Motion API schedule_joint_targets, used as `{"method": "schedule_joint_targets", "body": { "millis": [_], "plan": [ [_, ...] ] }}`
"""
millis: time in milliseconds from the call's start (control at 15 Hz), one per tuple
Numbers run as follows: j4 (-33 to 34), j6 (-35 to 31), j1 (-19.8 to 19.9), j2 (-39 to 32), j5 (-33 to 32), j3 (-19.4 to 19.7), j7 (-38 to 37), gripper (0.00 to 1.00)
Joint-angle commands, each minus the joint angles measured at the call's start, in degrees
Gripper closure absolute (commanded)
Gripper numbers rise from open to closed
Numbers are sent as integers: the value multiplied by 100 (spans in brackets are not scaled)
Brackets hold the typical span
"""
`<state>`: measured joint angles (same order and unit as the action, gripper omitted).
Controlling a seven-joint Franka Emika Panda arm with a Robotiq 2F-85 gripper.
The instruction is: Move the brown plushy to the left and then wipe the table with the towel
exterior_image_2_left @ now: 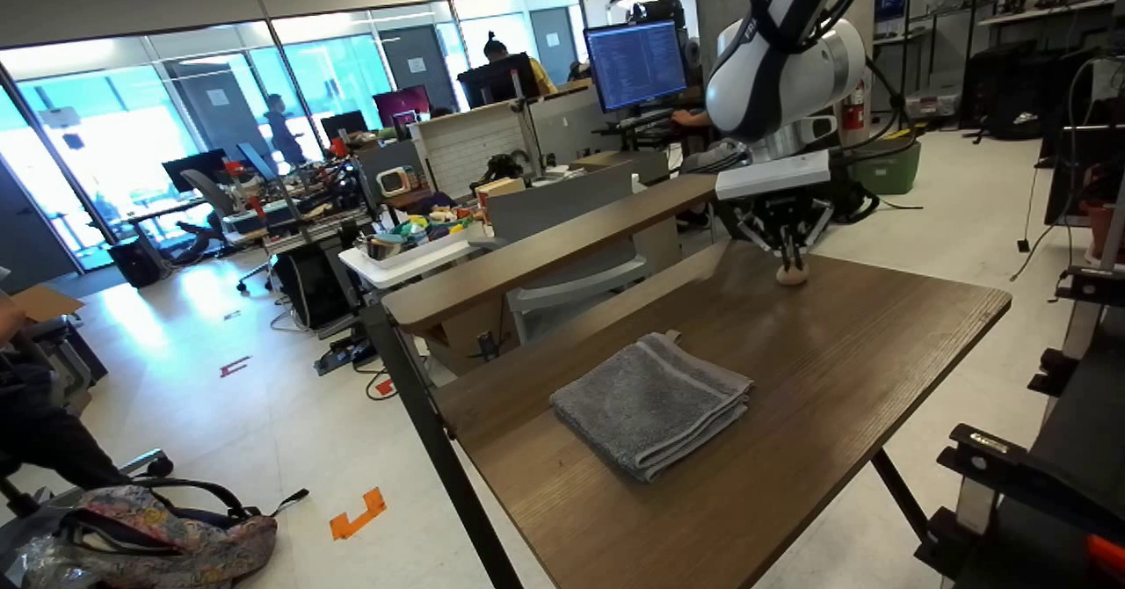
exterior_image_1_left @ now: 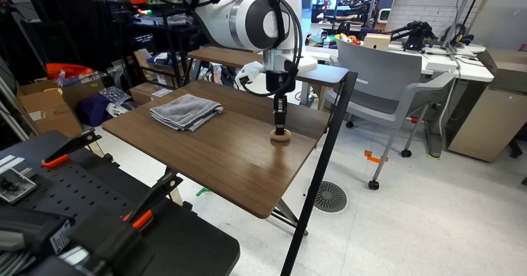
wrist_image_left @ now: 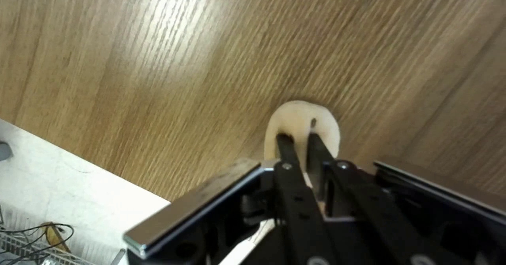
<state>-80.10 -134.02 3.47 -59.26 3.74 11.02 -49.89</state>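
Note:
The brown plushy (wrist_image_left: 300, 112), a small pale tan lump, rests on the brown wood-grain table (wrist_image_left: 158, 99). My gripper (wrist_image_left: 299, 137) points down at it and is shut on it, its two black fingers close together with a fold of the plushy squeezed between them. In both exterior views the fingertips press into the top of the plushy (exterior_image_1_left: 280, 137), which sits near one edge of the table (exterior_image_1_left: 230, 164). A folded grey towel (exterior_image_1_left: 187, 112) lies flat some way from the gripper; the towel (exterior_image_2_left: 650, 409) is out of the wrist view.
A raised wooden shelf (exterior_image_2_left: 562, 244) runs along one long side of the table. Beside the table a black metal bar (exterior_image_1_left: 323, 160) rises at a slant, with a grey chair (exterior_image_1_left: 383, 68) beyond it. A black cart top (exterior_image_1_left: 185, 235) with clamps stands across a gap.

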Motion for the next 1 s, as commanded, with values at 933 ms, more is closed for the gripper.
{"method": "schedule_joint_targets", "body": {
  "millis": [933],
  "plan": [
    [-1339, -2861, -498, 636, 1161, -1330, 1297, 99]
  ]
}}
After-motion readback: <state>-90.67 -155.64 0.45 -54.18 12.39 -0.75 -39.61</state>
